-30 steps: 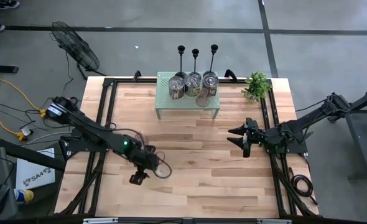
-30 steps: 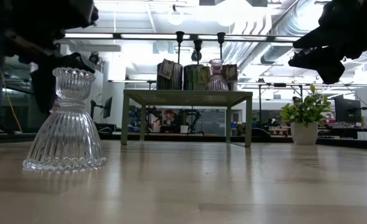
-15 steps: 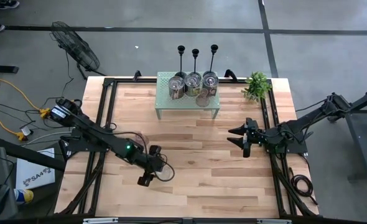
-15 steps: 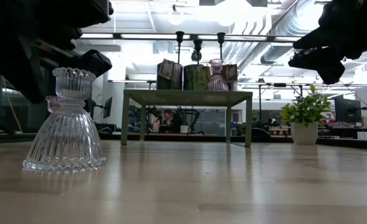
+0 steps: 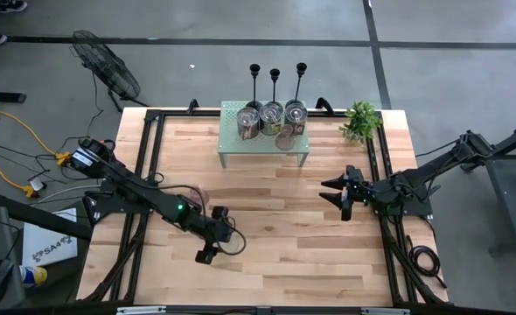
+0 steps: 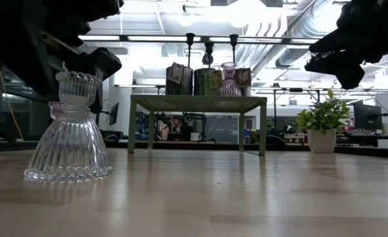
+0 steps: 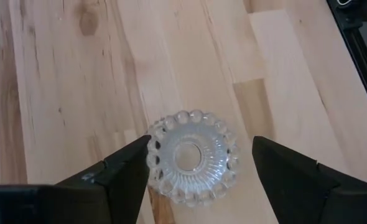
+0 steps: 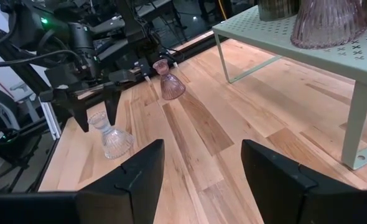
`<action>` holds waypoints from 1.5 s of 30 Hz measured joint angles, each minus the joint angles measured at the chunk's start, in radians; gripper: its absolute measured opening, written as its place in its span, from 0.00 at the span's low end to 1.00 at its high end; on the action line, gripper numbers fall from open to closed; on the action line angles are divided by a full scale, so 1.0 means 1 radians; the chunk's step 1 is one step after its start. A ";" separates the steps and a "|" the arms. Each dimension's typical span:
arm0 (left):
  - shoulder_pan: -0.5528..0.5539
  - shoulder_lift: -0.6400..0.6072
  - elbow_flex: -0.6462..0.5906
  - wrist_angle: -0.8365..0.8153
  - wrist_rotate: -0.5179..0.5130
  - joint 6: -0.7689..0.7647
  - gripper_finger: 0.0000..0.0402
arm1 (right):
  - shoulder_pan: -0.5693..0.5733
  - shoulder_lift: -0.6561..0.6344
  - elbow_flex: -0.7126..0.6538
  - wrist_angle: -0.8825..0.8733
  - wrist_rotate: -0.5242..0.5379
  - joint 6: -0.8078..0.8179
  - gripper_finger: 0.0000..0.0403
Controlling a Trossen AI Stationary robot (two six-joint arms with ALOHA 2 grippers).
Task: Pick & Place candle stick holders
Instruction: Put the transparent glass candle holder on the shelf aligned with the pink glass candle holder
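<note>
A clear ribbed glass candle holder (image 6: 69, 141) stands upright on its wide base on the wooden table, toward the near left; it also shows in the high view (image 5: 231, 242). My left gripper (image 7: 199, 168) is open above it, pointing down. Its fingers stand either side of the holder's upper cup (image 8: 99, 119); I see no touch. A pink glass holder (image 8: 169, 81) stands on the table beyond it. My right gripper (image 5: 341, 199) hangs open and empty over the table's right side.
A pale green perforated shelf (image 5: 232, 144) stands at the far middle with silvery jars (image 5: 272, 114) and a pink glass holder (image 6: 229, 79) on it. Three black candlesticks (image 5: 275, 74) stand on it too. A small plant (image 5: 360, 120) sits at the far right corner.
My left gripper has moved toward the table's right edge, onto the clear holder. Its open fingers now straddle the upper cup. The holder has stayed where it was.
</note>
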 joint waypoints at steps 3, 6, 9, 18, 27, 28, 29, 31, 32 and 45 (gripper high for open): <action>0.000 0.000 0.000 -0.007 -0.004 -0.030 0.68 | 0.000 0.000 0.000 -0.002 0.000 0.001 0.51; -0.001 0.000 0.000 -0.031 -0.011 -0.111 0.68 | 0.000 0.000 0.000 -0.007 0.000 0.008 0.51; -0.026 0.000 0.000 -0.074 -0.059 -0.182 0.68 | 0.000 0.000 0.000 -0.009 0.000 0.008 0.51; -0.187 0.000 0.000 -0.085 -0.365 -0.326 0.68 | 0.000 0.000 0.000 -0.013 0.000 0.007 0.51; -0.335 0.024 -0.003 -0.113 -0.685 -0.616 0.68 | 0.000 0.000 0.000 -0.015 0.000 0.023 0.51; -0.346 0.034 -0.007 -0.101 -0.696 -0.632 0.68 | 0.000 0.000 0.000 -0.015 0.000 0.023 0.51; -0.357 0.046 -0.011 -0.092 -0.703 -0.650 0.68 | 0.000 0.000 0.000 -0.015 0.000 0.023 0.51; -0.379 0.074 -0.025 -0.085 -0.719 -0.689 0.68 | 0.000 0.000 0.000 -0.015 0.000 0.023 0.51; -0.390 0.088 -0.029 -0.084 -0.740 -0.712 0.68 | 0.000 0.001 0.001 -0.016 0.000 0.023 0.51; -0.431 0.235 -0.042 0.146 -1.014 -0.778 0.68 | 0.000 0.002 0.001 -0.033 0.000 0.022 0.51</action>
